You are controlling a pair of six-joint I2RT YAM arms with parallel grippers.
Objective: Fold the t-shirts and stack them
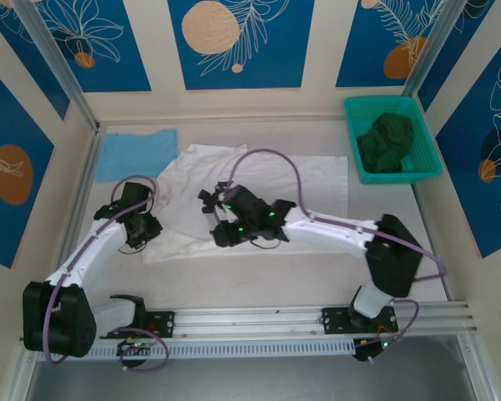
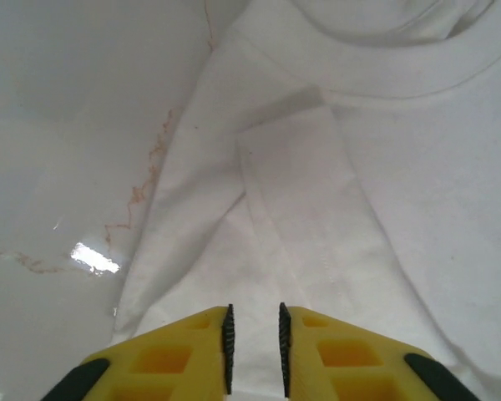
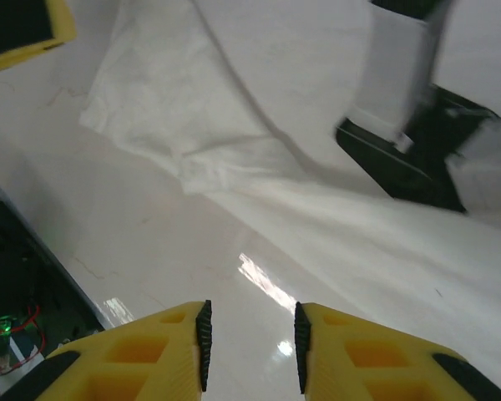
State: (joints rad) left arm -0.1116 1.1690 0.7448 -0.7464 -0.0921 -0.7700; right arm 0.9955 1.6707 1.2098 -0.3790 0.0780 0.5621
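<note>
White shirt: spread out, rumpled, in the middle of the top view; its left edge lies under the left claw, its right edge sits near the basket; in the left wrist view its collar curves across the top right of the frame and a folded sleeve runs down the centre
Blue shirt: flat on the table in the upper left of the top view; just beside the white shirt's upper left corner; whether the two touch, cannot tell
Left claw: low at the bottom centre of its own view, over the white shirt; the yellow fingers stand a narrow slit apart; white cloth shows through the slit; whether they pinch it, cannot tell
Right claw: at the bottom centre of its own view, above bare glossy table; jaws parted with a clear gap, nothing between them; the white shirt's edge lies across the upper half of that frame
Basket: green, upper right of the top view; a dark green cloth is bunched inside
</note>
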